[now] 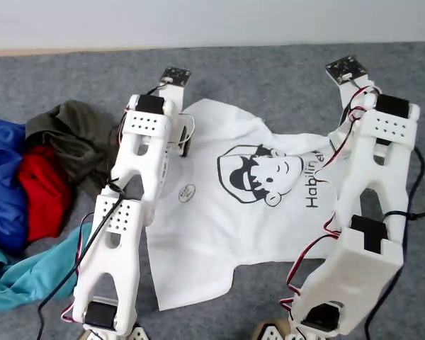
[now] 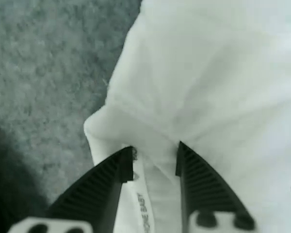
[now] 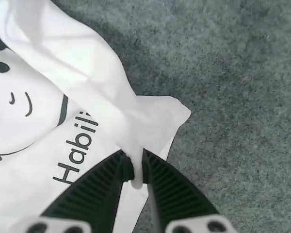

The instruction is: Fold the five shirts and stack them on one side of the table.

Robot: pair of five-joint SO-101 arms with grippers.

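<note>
White shirt (image 1: pixel 219 234) flat mid-table. My right gripper (image 3: pixel 135 158) pinches its hem at 3 o'clock; left gripper (image 2: pixel 155 149) straddles the collar, jaws narrowly apart. Risk: thin pinch slips, collar unheld, fold skews

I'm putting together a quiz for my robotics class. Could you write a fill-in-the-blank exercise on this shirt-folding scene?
1. The right end effector is shut on an edge of the printed shirt, whose cloth is ___.
2. The left end effector stands ___, straddling a fold of that shirt.
3. Beside it lie ___ crumpled shirts: olive, red, blue and teal.
Missing words: white; open; four.
</note>
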